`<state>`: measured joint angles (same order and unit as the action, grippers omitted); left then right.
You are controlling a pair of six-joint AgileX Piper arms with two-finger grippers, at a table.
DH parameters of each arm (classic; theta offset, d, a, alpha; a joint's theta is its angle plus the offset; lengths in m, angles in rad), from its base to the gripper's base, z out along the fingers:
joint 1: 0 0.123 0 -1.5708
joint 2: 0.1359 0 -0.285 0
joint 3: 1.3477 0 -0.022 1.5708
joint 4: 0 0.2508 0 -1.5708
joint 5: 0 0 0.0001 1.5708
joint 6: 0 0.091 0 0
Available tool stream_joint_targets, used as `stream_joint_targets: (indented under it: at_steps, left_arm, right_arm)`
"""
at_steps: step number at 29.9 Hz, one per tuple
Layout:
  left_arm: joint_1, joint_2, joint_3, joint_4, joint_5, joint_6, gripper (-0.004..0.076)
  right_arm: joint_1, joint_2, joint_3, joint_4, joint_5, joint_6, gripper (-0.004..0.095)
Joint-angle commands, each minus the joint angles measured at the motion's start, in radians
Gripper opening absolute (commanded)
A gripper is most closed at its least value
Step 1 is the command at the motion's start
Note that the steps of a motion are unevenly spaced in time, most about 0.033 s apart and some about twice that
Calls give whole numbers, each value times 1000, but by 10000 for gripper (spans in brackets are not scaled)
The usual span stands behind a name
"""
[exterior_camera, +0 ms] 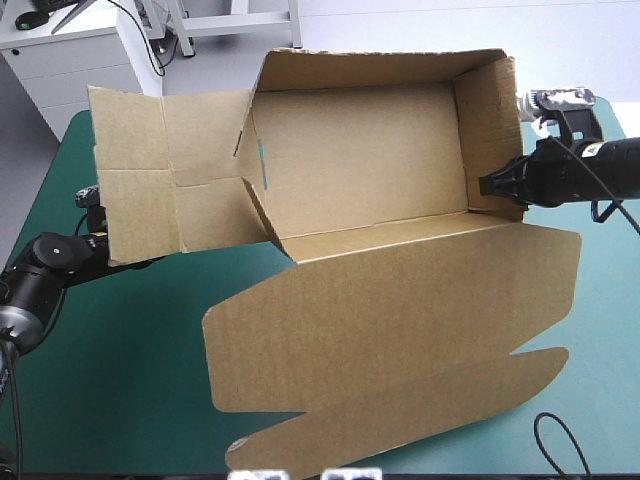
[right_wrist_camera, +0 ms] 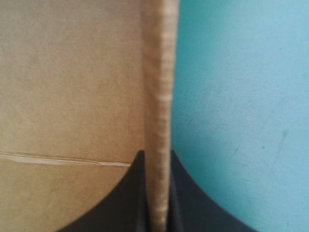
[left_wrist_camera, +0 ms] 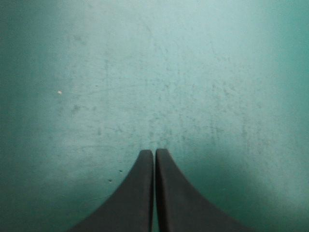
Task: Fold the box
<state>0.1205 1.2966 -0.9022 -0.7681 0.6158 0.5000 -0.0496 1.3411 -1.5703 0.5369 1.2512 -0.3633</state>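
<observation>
My right gripper (right_wrist_camera: 158, 153) is pinched almost shut on the box (exterior_camera: 350, 150). The upright edge of its right end wall (exterior_camera: 490, 120) stands between my two black fingers (right_wrist_camera: 193, 203), one pressed to the inner face and one to the outer. On the inner side I see plain brown board with a pale crease line across it. On the outer side there is only the teal-green cover (right_wrist_camera: 241, 96).

My left gripper (left_wrist_camera: 154, 151) is closed on nothing, its fingers meeting in one pointed arch with just a hairline between them. It hangs over bare cover, which is faintly scuffed and speckled. In the high view this gripper is hidden under the box's spread left flaps (exterior_camera: 160, 170), and only the arm behind it shows near the table's left edge. I cannot tell whether the board touches it.

The box is held up above the middle of the table as an open tray, its far wall and right end wall raised. The left end is unfolded outward in flat panels. The lid (exterior_camera: 400, 330) extends flat toward the near edge, its tabs spread.
</observation>
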Motion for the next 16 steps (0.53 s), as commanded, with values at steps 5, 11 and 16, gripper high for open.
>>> stream_joint_targets:
  at_steps: [5, 11, 16]
  left_arm:
    - [-7, -27, -33, -286, 30, 78, -8]
    - [-7, -37, -33, -438, 99, 142, -8]
    - [-7, -95, -33, -468, 122, 142, -8]
  right_arm:
    - [118, 5, 3, -23, -65, 29, -11]
    - [221, 41, 3, -138, -135, 100, -11]
    - [227, 79, 3, -171, -170, 132, -11]
